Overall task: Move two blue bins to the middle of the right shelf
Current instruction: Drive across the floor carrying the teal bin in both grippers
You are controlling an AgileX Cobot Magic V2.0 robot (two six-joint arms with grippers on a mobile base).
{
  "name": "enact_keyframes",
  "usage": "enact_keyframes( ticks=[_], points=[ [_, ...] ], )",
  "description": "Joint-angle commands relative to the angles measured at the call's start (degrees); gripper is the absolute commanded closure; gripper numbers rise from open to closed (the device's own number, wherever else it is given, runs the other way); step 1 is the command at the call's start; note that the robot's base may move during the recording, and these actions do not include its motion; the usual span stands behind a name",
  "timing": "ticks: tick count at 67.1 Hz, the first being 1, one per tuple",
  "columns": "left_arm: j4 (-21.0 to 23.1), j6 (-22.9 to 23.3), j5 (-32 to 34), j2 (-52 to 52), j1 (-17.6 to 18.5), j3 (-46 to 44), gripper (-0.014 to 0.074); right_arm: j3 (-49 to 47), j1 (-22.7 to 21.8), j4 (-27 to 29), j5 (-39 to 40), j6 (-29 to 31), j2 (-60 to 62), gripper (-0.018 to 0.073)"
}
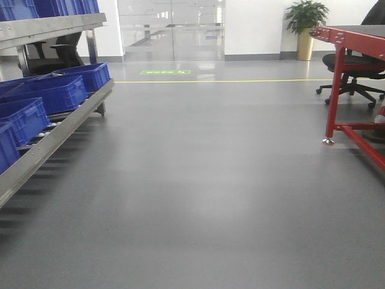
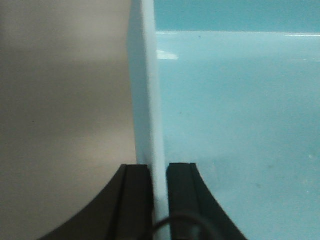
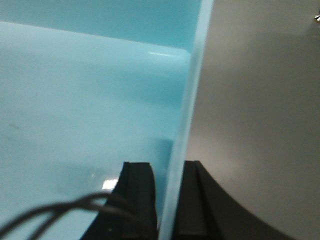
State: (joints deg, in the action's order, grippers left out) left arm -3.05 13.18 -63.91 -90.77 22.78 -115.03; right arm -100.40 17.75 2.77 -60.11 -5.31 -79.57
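Seen from each wrist, a gripper points down over the rim of a pale turquoise bin.

In the left wrist view, the left gripper [image 2: 159, 172] straddles a thin side wall of the turquoise bin [image 2: 235, 125]. One black finger [image 2: 135, 195] is outside the wall and the other is inside. The jaws are nearly closed, pinching the wall between them. The bin's smooth inside fills the right of this view. Grey floor [image 2: 65, 100] shows blurred to the left, beyond the wall.

The right wrist view mirrors this. The right gripper [image 3: 167, 172] clamps a wall with the bin's inside to the left, its jaws drawn in tight on the thin edge. The wall leans slightly across the view. A dark cable [image 3: 60, 210] loops in front of the inner finger.

Whether both grippers hold one bin or a nested pair cannot be told.

The front view looks across an open grey floor. On the left stands a steel shelf rack [image 1: 54, 135], its sloping tier loaded with dark blue crates [image 1: 51, 93]. On the right is a red-framed table [image 1: 337, 84] with a black office chair [image 1: 355, 66] behind it. A potted plant [image 1: 305, 18] stands by the far wall. A yellow line [image 1: 210, 80] crosses the floor in the distance.
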Motion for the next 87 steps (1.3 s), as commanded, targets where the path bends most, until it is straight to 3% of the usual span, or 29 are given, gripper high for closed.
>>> enact_keyframes(
  ticks=[1,87],
  points=[
    [2.2,-0.5,3.3,0.8,0.2,-0.6,0.0708,-0.6,0.1,1.4,2.2,1.3,0.7,0.0713],
    [2.2,-0.5,3.3,0.8,0.2,-0.6,0.0708,-0.6,0.1,1.4,2.3,1.3,0.7,0.0713]
  ],
)
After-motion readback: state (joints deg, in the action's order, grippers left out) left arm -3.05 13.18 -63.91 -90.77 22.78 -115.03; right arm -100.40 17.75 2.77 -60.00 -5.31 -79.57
